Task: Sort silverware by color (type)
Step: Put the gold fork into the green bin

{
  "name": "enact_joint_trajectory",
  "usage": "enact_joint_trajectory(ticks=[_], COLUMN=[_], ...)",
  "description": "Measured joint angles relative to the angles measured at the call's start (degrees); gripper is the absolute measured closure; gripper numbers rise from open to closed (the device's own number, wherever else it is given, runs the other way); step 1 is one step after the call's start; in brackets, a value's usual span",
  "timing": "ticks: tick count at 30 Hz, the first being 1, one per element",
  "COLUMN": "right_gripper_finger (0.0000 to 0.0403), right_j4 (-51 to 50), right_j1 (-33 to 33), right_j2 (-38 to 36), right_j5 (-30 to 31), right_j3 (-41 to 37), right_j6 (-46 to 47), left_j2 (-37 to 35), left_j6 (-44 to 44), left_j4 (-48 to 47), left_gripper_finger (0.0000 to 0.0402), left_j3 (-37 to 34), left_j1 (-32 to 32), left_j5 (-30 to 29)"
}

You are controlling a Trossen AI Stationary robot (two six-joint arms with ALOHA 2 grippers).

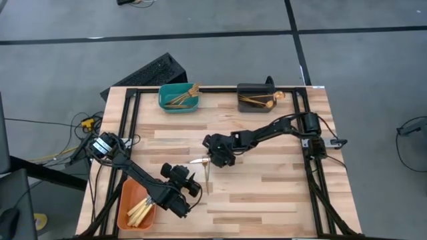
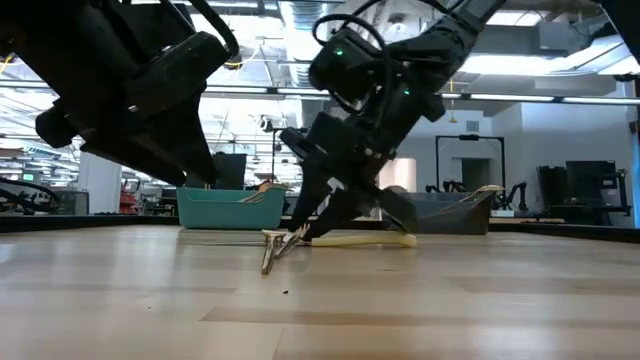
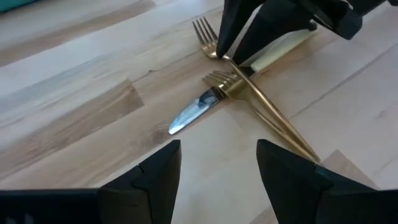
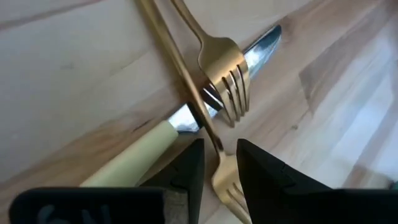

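We see a wooden counter (image 1: 267, 180) from above, with both dark arms reaching over it. The left arm comes in from the middle of the left side; the right arm comes in from the far right side.

Three bins sit on the counter. A teal bin (image 1: 177, 98) stands at the far edge and holds gold pieces; a dark grey bin (image 1: 256, 99) stands beside it to the right and also holds gold pieces. An orange bin (image 1: 135, 207) lies at the near left corner, partly under the left arm, with pale-handled pieces inside.

The left claw (image 1: 193, 187) hovers near the middle of the counter, its fingers (image 3: 155, 180) half open and holding nothing. It points toward the small pile of silverware just beyond it.

The right claw (image 4: 219, 163) is down at that pile, its fingers (image 4: 186, 168) narrowly apart with the neck of one fork (image 4: 225, 183) between them, just above its prongs. Whether they press on it we cannot tell.

The pile lies at mid-counter. A knife (image 3: 194, 112) with a silver blade and cream handle lies flat. Two gold forks cross over it: the second fork (image 4: 225, 74) rests with its prongs on the blade, and the handles of both forks run side by side toward the left claw.
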Motion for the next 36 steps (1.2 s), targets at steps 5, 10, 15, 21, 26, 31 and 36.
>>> enact_joint_trajectory(ticks=[5,10,15,21,26,31,36], right_gripper_finger=[0.0282,0.0288,0.0329,0.0384,0.0384,0.0384,0.0382], right_j4=[-8.6,-19.9,-28.4,-32.4,-36.8,-43.3,-44.9], right_j1=[0.0,-0.4,-1.0,-1.8,-3.4,-5.4,-7.6], right_j2=[3.3,7.0,10.0,9.7,5.8,-0.1,-4.5], right_j5=[0.0,0.0,-0.9,-0.8,-0.9,-1.8,-10.0], right_j3=[6.7,14.4,19.9,21.4,20.9,21.0,21.0], right_j6=[-3.7,-5.8,-6.0,-3.2,5.1,9.0,19.1], left_j2=[0.0,0.0,0.0,0.0,0.0,-0.1,-0.1], left_j6=[-0.4,-0.9,-1.5,-1.5,-1.5,-2.0,4.5], left_j4=[0.6,1.2,1.6,2.4,2.2,2.5,8.2], left_gripper_finger=[0.0205,0.0205,0.0205,0.0205,0.0205,0.0205,0.0205], left_j3=[-0.1,-0.1,-0.1,-0.1,-0.1,-0.1,0.7], left_j1=[0.0,0.0,-0.1,-0.1,-0.1,-0.1,0.9], left_j5=[-0.1,0.4,2.9,3.4,3.2,0.5,-5.3])
